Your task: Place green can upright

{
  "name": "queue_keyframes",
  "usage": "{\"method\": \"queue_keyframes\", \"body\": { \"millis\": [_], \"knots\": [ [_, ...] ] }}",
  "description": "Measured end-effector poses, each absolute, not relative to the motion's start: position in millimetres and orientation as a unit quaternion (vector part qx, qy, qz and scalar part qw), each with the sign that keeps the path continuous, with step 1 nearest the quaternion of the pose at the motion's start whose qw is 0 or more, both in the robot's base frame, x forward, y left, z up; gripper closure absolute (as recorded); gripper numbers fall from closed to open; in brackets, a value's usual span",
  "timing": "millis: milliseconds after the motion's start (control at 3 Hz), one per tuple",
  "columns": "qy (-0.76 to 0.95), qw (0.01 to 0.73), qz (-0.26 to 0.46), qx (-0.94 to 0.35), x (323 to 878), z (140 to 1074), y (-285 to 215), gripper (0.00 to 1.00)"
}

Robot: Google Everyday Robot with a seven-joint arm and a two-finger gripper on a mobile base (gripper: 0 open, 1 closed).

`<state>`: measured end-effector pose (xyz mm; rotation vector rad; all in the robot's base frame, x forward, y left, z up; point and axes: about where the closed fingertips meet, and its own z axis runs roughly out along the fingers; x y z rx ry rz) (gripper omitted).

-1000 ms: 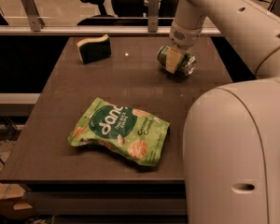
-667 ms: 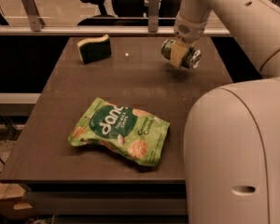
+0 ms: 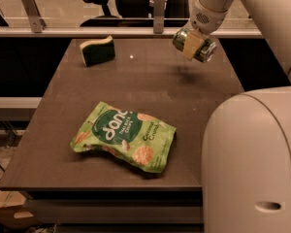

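Note:
The green can is small and shiny with silvery ends. It lies on its side in my gripper, lifted clear above the dark table at the far right. Its shadow falls on the tabletop just below it. My gripper is shut on the can, with a pale finger across its front. The white arm comes down to it from the upper right.
A flat green snack pouch lies on the near middle of the table. A green-and-yellow sponge block sits at the far left. The robot's large white body fills the lower right. A rail and office chairs stand behind the table.
The gripper has lifted the can off the table and carried it up and slightly right. The pouch and sponge have not moved.

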<state>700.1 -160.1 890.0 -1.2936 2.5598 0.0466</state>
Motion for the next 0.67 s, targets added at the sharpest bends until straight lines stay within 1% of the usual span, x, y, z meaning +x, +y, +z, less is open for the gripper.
{"method": "queue_keyframes", "body": {
  "millis": [333, 667],
  "knots": [
    [0.878, 0.175, 0.023, -0.445, 697, 917, -168, 1.0],
    [0.866, 0.211, 0.044, -0.45, 690, 938, -172, 1.0]
  ]
}}
